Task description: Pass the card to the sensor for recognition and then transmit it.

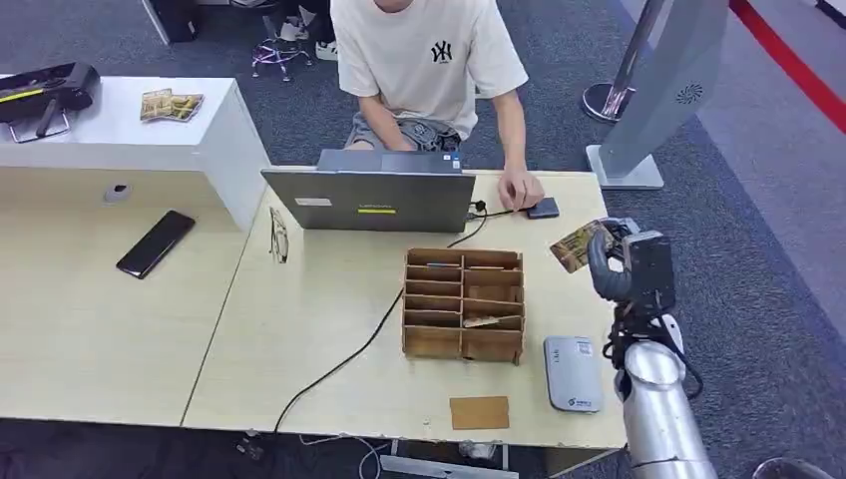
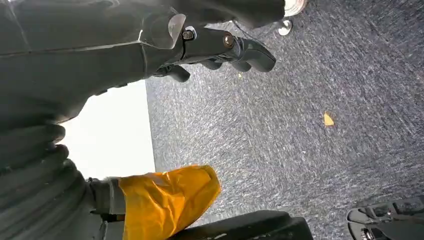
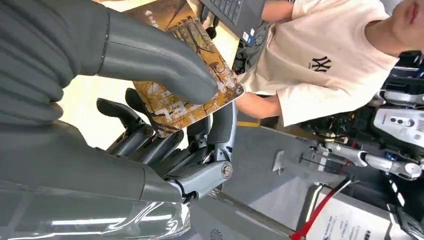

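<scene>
My right hand (image 1: 624, 264) is raised over the table's right edge and holds a brown-and-gold patterned card (image 1: 577, 244). In the right wrist view the thick grey thumb (image 3: 150, 60) presses the card (image 3: 220, 75) down onto the darker fingers (image 3: 150, 140). The sensor, a small grey-white reader (image 1: 572, 373), lies flat on the table near the front right corner, below and nearer than the held card. My left hand (image 2: 210, 45) hangs over grey carpet with its fingers loosely stretched and nothing in them.
A wooden slotted organizer (image 1: 464, 304) stands mid-table with a brown card (image 1: 479, 412) lying before it. A person (image 1: 429, 60) sits behind a laptop (image 1: 371, 200), one hand (image 1: 519, 188) by a dark device (image 1: 544, 208). A phone (image 1: 156, 242) and glasses (image 1: 277, 236) lie at the left.
</scene>
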You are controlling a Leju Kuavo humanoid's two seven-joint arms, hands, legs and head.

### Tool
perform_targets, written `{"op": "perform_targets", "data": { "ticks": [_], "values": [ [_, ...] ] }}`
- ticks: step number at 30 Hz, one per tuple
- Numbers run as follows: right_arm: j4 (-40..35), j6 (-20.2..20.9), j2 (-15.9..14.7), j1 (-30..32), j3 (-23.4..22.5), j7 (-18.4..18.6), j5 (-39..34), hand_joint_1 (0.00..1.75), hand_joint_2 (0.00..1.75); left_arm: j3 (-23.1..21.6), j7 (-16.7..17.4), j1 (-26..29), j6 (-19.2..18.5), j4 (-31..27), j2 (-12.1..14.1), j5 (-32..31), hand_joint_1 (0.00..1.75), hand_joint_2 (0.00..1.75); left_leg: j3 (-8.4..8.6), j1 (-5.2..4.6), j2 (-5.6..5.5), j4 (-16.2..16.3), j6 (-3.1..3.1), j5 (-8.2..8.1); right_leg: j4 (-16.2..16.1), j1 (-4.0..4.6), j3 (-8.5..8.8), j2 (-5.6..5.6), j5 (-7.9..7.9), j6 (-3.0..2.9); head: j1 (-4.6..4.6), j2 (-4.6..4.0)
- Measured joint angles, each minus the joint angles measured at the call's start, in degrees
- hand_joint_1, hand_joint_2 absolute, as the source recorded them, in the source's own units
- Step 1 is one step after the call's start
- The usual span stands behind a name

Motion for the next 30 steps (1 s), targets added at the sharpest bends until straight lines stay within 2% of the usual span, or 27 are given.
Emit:
{"op": "perform_targets", "data": {
  "ticks": [15,30],
  "values": [
    [-1.5,2.9,-1.8,2.7,-1.1,1.2,0.5,1.75,1.75,1.4,0.0,0.2,0.2,0.0,0.0,1.2,0.0,1.75,0.0,0.0,0.01,0.0,0.0,0.0,0.0,0.0,-0.02,0.0,0.0,0.0,0.0,0.0],
    [-3.7,6.6,-2.3,8.9,-2.1,2.0,-0.3,1.75,1.75,2.6,0.0,0.4,0.4,0.0,-0.1,2.1,0.0,1.75,-0.03,0.0,0.01,0.0,0.0,-0.01,0.0,0.0,-0.03,0.0,0.0,0.0,0.0,0.0]
  ]
}}
